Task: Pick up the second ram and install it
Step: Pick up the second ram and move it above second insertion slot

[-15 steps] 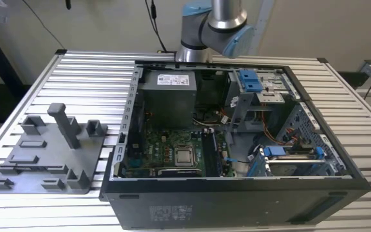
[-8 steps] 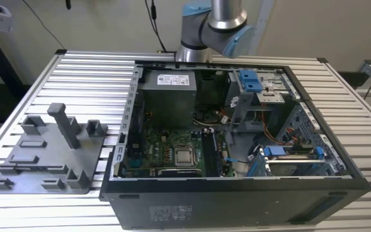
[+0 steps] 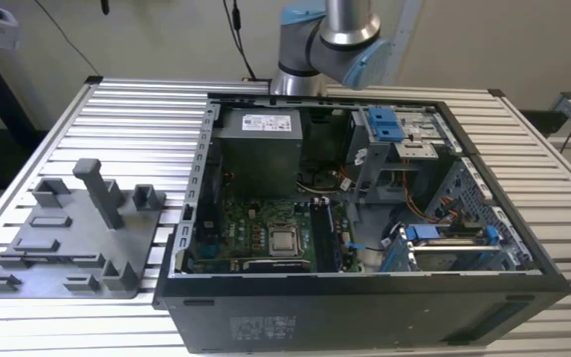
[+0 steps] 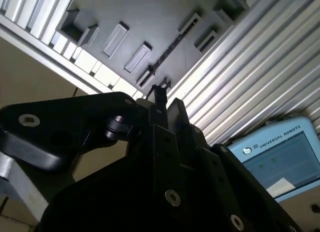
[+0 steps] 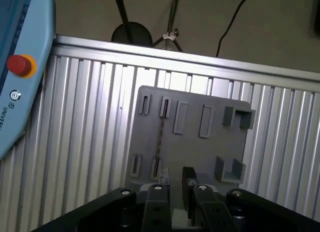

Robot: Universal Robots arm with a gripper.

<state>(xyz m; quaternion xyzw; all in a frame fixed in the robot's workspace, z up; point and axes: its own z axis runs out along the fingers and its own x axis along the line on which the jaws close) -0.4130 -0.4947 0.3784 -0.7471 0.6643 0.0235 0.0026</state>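
Note:
The second ram stands on edge in a slot of the grey plastic tray, seen as a thin dark line. In the second wrist view the ram is again a thin strip across the tray. My gripper hangs high above the tray, roughly in line with the stick and well apart from it. It is open by a narrow gap and holds nothing. The second wrist view has the gripper pointing at the stick's near end. The tray lies on the exterior view's left.
An open computer case lies beside the tray, with its motherboard memory slots near the processor. A tall grey post rises from the tray. A teach pendant lies on the ribbed aluminium table.

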